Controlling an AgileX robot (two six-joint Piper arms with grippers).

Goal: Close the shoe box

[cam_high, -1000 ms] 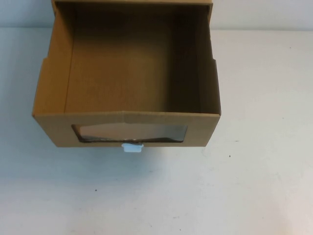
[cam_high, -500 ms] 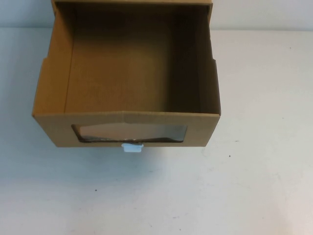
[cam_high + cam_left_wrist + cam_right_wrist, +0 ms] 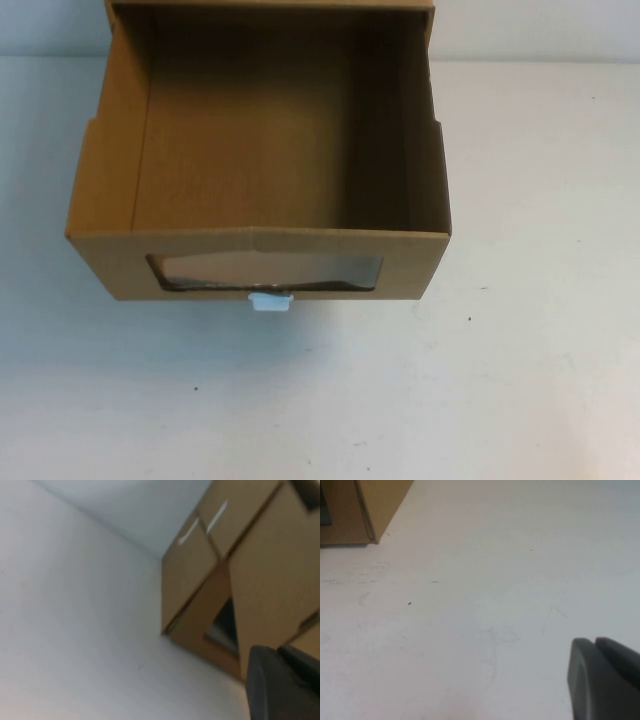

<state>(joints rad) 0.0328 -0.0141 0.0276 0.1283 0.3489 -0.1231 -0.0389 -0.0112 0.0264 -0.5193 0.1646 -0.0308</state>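
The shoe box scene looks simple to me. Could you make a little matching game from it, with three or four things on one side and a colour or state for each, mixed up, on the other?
Things:
1. shoe box
2. pull tab
3. window
4. table

Descriptions:
A. small, white, below the window
B. brown, drawer pulled out, nothing inside
C. white, bare surface with small dark specks
D. wide, clear rectangle in the front panel

Pairs: 1-B, 2-A, 3-D, 4-C

The left gripper is beside the box; the right gripper is above the table.

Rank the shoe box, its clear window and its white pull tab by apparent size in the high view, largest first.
1. shoe box
2. window
3. pull tab

Left gripper and right gripper appear only in wrist views.
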